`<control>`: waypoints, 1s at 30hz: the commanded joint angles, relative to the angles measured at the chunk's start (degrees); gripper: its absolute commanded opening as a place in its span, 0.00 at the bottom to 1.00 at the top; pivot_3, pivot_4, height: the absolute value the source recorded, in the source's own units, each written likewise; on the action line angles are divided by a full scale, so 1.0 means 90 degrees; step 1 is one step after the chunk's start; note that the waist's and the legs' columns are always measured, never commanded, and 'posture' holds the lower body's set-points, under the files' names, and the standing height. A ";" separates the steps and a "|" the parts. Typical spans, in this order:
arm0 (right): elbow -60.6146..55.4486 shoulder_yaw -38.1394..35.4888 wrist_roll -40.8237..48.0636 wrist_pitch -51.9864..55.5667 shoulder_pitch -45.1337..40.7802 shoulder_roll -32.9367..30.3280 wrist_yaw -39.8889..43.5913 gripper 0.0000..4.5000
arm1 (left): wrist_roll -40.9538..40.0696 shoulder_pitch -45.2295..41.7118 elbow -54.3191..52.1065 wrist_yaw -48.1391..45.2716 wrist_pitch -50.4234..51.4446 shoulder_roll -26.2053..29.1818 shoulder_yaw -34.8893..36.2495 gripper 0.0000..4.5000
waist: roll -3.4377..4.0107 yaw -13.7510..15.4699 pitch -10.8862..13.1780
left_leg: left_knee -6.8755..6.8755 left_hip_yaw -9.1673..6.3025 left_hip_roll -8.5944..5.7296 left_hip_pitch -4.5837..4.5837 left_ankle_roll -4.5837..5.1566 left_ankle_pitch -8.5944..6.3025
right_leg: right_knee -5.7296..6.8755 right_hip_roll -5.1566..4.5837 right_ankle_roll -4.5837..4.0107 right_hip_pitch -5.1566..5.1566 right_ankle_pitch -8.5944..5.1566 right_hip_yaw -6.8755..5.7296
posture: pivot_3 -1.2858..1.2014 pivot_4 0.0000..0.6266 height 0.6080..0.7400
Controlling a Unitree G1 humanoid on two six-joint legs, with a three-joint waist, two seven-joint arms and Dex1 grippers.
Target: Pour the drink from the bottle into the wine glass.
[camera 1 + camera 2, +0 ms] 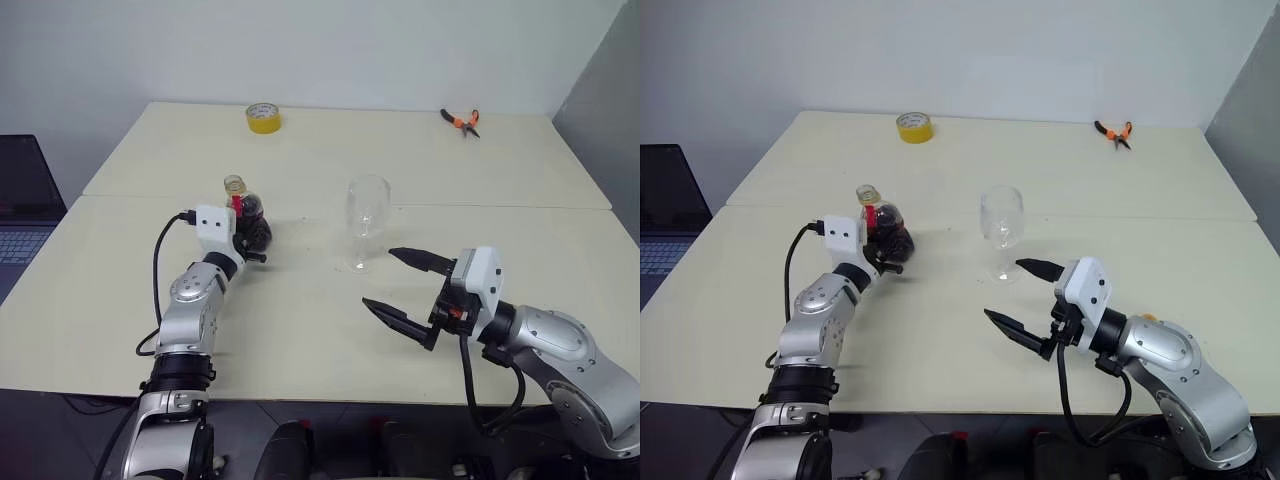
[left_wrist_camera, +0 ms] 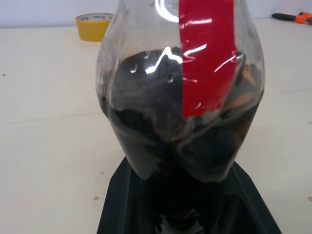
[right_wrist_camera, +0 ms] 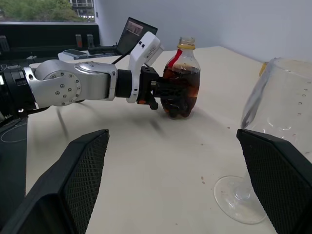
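Note:
The bottle (image 1: 249, 213), small and clear with a red label strip, stands upright on the table, left of centre. The near-black drink (image 2: 146, 112) fills most of its body. My left gripper (image 1: 256, 237) reaches level from the near side and is shut on the bottle's lower body (image 3: 181, 92). The empty wine glass (image 1: 366, 218) stands upright to the right of the bottle, apart from it. Nearer than the glass and slightly right of it, my right gripper (image 1: 380, 277) hovers open, its fingers (image 3: 63, 190) holding nothing, with the glass's foot (image 3: 239, 197) just beyond them.
A yellow tape roll (image 1: 263, 118) and orange-handled pliers (image 1: 462, 121) lie on the far table (image 1: 400, 150). A laptop (image 1: 25, 200) sits off the left edge. A seam runs between the two tables behind the bottle and glass.

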 commanded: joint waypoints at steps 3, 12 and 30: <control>-0.0292 -0.0093 -0.0057 -0.0170 -0.0027 0.0134 -0.0218 1.00 | 0.0316 -0.0571 -0.0419 -0.0197 -0.0501 0.0252 -0.0255 0.14 | -0.0020 0.0005 0.0011 | 0.0001 -0.0003 0.0000 -0.0002 -0.0001 0.0000 | 0.0001 0.0000 0.0000 0.0000 0.0000 -0.0004 | 0.52 0.24 1.00; -0.0187 0.0019 -0.0414 -0.0420 -0.0170 0.0554 -0.0617 1.00 | 0.1431 -0.1675 0.0228 -0.0854 -0.1661 0.0566 -0.1388 0.14 | -0.0029 0.0004 0.0018 | 0.0000 0.0002 -0.0001 -0.0003 -0.0002 0.0001 | 0.0001 0.0000 0.0000 -0.0005 0.0000 0.0001 | 0.52 0.24 1.00; 0.0197 0.0232 -0.0871 -0.0033 -0.0923 0.1282 -0.1538 1.00 | 0.3304 -0.3515 0.2962 -0.0199 -0.4606 0.0763 -0.2404 0.14 | -0.0034 -0.0004 0.0023 | 0.0002 0.0007 -0.0005 -0.0014 -0.0001 0.0001 | 0.0007 0.0000 0.0000 -0.0021 0.0000 0.0004 | 0.52 0.24 1.00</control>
